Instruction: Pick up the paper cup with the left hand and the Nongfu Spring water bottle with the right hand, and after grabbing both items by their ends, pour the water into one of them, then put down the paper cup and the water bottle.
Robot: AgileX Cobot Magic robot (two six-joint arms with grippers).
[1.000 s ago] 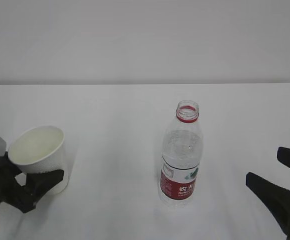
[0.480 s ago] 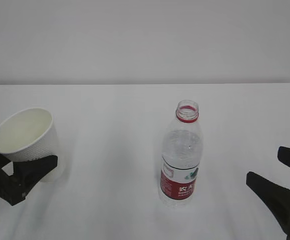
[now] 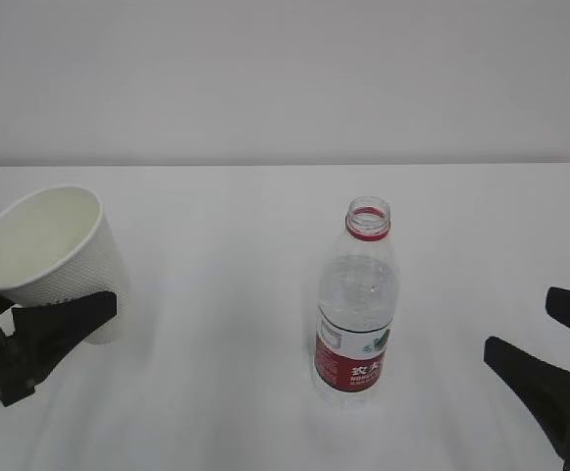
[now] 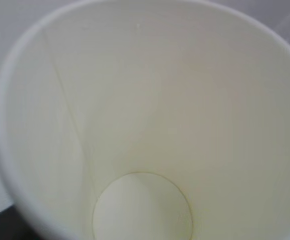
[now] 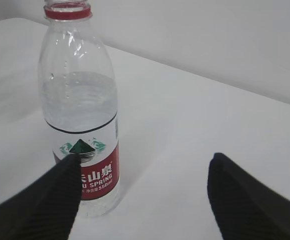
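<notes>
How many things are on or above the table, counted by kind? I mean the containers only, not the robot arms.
Paper cup: 1
Water bottle: 1
Total: 2

Bottle label (image 5: 92, 172): Chinese characters, "SPRING", "550ml".
</notes>
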